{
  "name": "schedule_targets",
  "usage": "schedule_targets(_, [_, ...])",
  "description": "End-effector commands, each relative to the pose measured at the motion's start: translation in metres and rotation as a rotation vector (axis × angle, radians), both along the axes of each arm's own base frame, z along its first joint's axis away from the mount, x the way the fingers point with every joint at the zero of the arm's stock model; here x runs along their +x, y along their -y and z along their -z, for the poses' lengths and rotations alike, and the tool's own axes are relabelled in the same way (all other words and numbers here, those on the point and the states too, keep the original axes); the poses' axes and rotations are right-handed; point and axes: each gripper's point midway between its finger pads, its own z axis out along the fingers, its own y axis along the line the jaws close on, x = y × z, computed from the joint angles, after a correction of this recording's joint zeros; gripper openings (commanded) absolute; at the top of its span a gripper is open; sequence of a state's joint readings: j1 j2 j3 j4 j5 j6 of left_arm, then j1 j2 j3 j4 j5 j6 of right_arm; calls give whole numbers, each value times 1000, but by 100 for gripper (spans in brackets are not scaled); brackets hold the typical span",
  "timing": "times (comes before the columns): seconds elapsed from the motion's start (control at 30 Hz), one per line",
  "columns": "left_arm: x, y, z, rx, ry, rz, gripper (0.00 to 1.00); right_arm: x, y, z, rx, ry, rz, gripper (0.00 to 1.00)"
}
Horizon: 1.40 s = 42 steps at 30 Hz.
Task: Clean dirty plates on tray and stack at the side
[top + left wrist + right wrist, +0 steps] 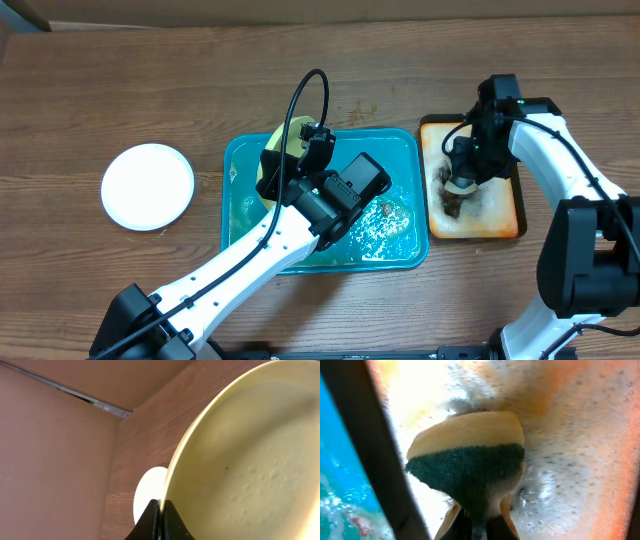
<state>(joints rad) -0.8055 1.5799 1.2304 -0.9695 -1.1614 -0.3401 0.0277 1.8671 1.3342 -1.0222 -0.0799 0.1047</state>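
My left gripper (290, 160) is shut on the rim of the pale yellow-green plate (282, 145) and holds it tilted on edge above the back left of the teal-blue tray (400, 255). In the left wrist view the plate (245, 460) fills the right side, pinched between my fingers (161, 515). A white plate (148, 185) lies on the table at the left and shows behind the fingers in the left wrist view (147, 492). My right gripper (462, 180) is shut on a yellow and green sponge (470, 460) over the foamy orange tray (500, 215). The third plate is hidden.
The teal tray holds soapy water and brown bits (385, 210). The orange tray, to its right, has a dark rim (375, 455) and brown residue (450, 200). My left arm crosses the table's front diagonally.
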Motion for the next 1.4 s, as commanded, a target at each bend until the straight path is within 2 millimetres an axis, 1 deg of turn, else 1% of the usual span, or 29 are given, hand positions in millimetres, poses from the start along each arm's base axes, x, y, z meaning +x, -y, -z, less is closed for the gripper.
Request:
schedule_targets(0.0, [1, 5, -1, -29, 11, 1, 4, -8, 4, 5, 8, -5, 17, 5])
schedule_targets(0.07, [1, 5, -1, -31, 12, 0, 4, -13, 4, 16, 8, -10, 18, 8])
schedule_targets(0.1, [1, 5, -1, -31, 13, 0, 4, -16, 4, 26, 9, -8, 18, 8])
schedule_targets(0.2, [1, 5, -1, -30, 12, 0, 4, -23, 4, 44, 12, 1, 18, 11])
schedule_targets(0.3, [1, 5, -1, -30, 12, 0, 4, -28, 4, 54, 13, 6, 18, 11])
schedule_targets(0.37, [1, 5, -1, -30, 12, 0, 4, -27, 4, 54, 13, 7, 18, 12])
schedule_targets(0.43, [1, 5, -1, -29, 12, 0, 4, -26, 4, 50, 12, 4, 17, 17])
schedule_targets(0.5, [1, 5, -1, -30, 12, 0, 4, -19, 4, 34, 12, -2, 18, 20])
schedule_targets(0.57, [1, 5, -1, -30, 12, 0, 4, -12, 4, 21, 12, 13, 18, 24])
schedule_targets(0.6, [1, 5, -1, -29, 12, 0, 4, -6, 4, 11, 12, 26, 18, 26])
schedule_targets(0.63, [1, 5, -1, -30, 12, 0, 4, -2, 4, 3, 12, 37, 18, 34])
schedule_targets(0.67, [1, 5, -1, -30, 12, 0, 4, 3, 4, -7, 13, 51, 18, 48])
schedule_targets(0.73, [1, 5, -1, -30, 12, 0, 4, 9, 4, -22, 13, 65, 17, 49])
schedule_targets(0.8, [1, 5, -1, -29, 12, 0, 4, 11, 3, -35, 14, 61, 17, 49])
schedule_targets(0.9, [1, 5, -1, -31, 13, 0, 4, 3, 3, -47, 14, 23, 14, 48])
schedule_targets(0.93, [1, 5, -1, -33, 14, -1, 4, 1, 2, -48, 21, 12, 13, 51])
schedule_targets(0.97, [1, 5, -1, -41, 20, -6, 4, -3, -2, -48, 46, -2, 12, 67])
schedule_targets(1.0, [1, 5, -1, -56, 28, -12, 4, -6, -6, -48, 66, -14, 10, 76])
schedule_targets(1.2, [1, 4, 11, -126, -9, -30, 4, -9, -6, -48, 70, -29, 4, 76])
schedule_targets(1.37, [-2, -3, 9, -88, -21, -41, 4, -11, -6, -48, 70, -36, 4, 76])
